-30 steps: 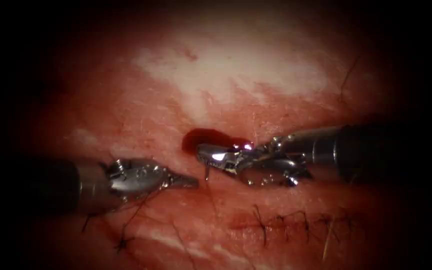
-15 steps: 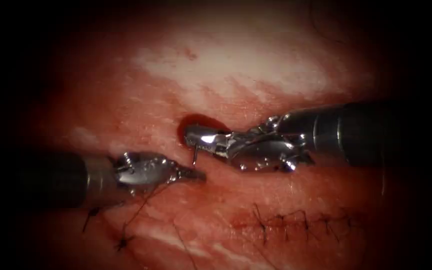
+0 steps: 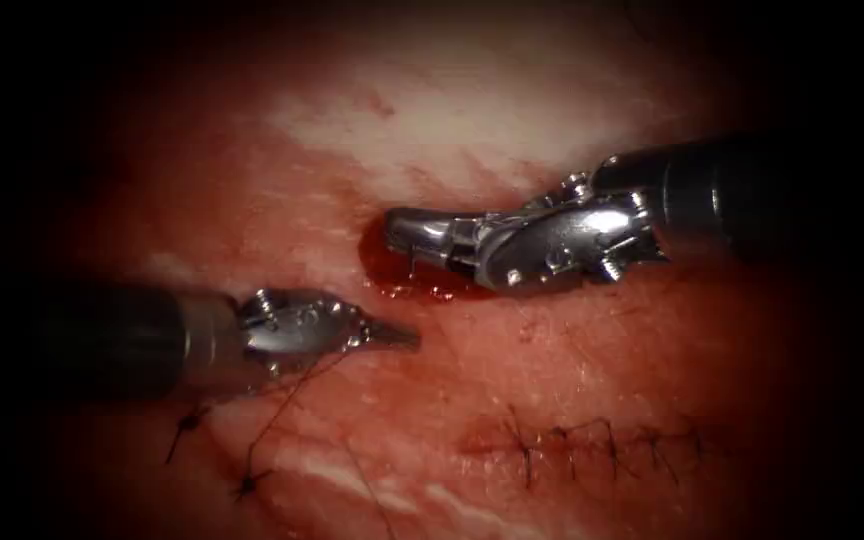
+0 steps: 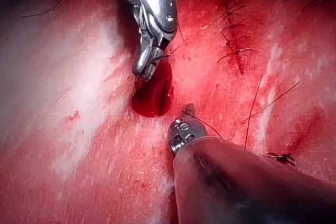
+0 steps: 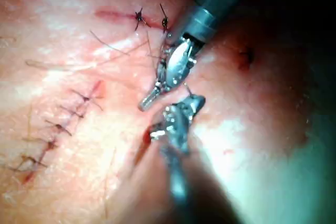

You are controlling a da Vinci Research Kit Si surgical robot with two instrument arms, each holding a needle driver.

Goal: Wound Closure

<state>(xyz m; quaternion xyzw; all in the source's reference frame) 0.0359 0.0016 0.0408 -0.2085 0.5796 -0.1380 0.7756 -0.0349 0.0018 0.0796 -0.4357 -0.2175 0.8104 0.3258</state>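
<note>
My right tool [image 3: 394,226] reaches in from the right with its jaws shut on a short silver needle [image 3: 411,262]. The needle hangs point down over a pool of red fluid [image 3: 384,272] on the tissue [image 3: 472,130]; I cannot tell if it touches the tissue. My left tool [image 3: 410,337] lies lower left of the pool with its jaws shut. A dark thread [image 3: 282,420] runs taut from them down to a knot [image 3: 246,487]. In the left wrist view the thread [image 4: 207,125] leaves the left tool's [image 4: 188,112] tip, and the right tool [image 4: 143,72] hangs over the red fluid [image 4: 153,94].
A stitched stretch of the cut [image 3: 592,445] lies lower right, with several dark stitches across it. A second knot [image 3: 188,422] sits below the left shaft. The right wrist view has the stitch row [image 5: 58,127], both tool tips close together, and knots [image 5: 140,17] beyond them.
My right tool has lifted up the picture with the needle, from just right of the left tool's tip to above the red fluid. My left tool has crept slightly rightward.
</note>
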